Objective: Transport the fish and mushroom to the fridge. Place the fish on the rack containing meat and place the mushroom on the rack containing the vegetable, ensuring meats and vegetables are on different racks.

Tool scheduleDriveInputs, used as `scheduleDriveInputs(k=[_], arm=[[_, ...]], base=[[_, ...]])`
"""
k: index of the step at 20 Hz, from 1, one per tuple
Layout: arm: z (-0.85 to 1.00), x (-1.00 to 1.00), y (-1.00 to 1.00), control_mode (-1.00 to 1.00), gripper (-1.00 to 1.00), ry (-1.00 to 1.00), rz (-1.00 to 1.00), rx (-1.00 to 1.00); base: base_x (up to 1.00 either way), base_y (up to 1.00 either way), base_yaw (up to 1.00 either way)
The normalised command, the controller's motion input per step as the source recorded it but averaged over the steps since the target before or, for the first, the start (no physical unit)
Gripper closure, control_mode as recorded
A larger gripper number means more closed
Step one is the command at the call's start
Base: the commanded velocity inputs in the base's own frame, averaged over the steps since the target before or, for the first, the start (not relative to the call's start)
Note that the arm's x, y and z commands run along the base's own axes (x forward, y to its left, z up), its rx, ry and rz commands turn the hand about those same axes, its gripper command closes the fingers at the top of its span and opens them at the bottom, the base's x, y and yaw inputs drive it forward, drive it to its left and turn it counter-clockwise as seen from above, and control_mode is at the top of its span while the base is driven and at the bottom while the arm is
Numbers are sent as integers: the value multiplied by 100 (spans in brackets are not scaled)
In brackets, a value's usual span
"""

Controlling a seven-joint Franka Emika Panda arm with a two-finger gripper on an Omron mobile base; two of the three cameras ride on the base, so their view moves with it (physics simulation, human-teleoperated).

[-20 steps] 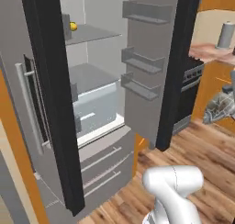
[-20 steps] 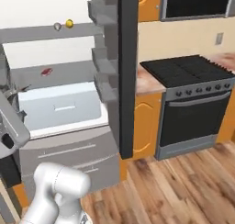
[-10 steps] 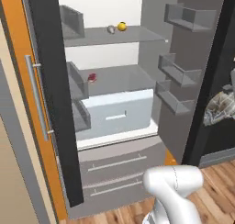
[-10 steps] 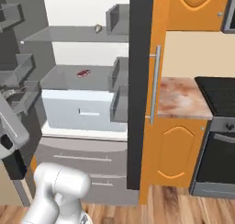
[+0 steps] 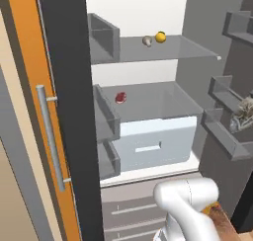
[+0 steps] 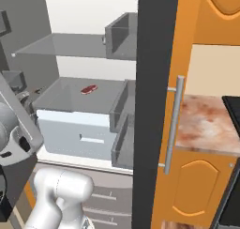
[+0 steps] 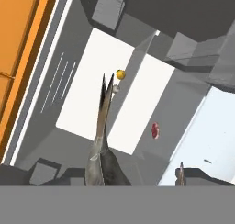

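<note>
A: Where is the fish kept?
B: It is clamped in the gripper, long axis pointing ahead. The meat is seen forward, off to the right.

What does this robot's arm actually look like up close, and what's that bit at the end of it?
The arm is made of smooth, glossy white rounded segments, like fat tubes, joined by white joints. No loose cables show on it. At its end sits the gripper, a compact grey-and-dark metallic-looking head. From the hand view, its fingertips appear as wide, dark, blocky shapes.
</note>
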Motion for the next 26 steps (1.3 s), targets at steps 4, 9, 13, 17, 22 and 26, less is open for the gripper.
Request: scheduleDriveInputs(k=[4,9,13,17,22,26], arm=[[0,0,0,100,100,0,0,0],[0,0,0,100,100,0,0,0],[0,0,0,100,100,0,0,0],[0,0,0,100,100,0,0,0],[0,0,0,100,100,0,0,0],[-6,34,0,-100,100,0,1,0]], base=[[44,52,-12],[93,-1,-3],[100,-5,1],[98,0,4],[75,0,3],[34,0,1]])
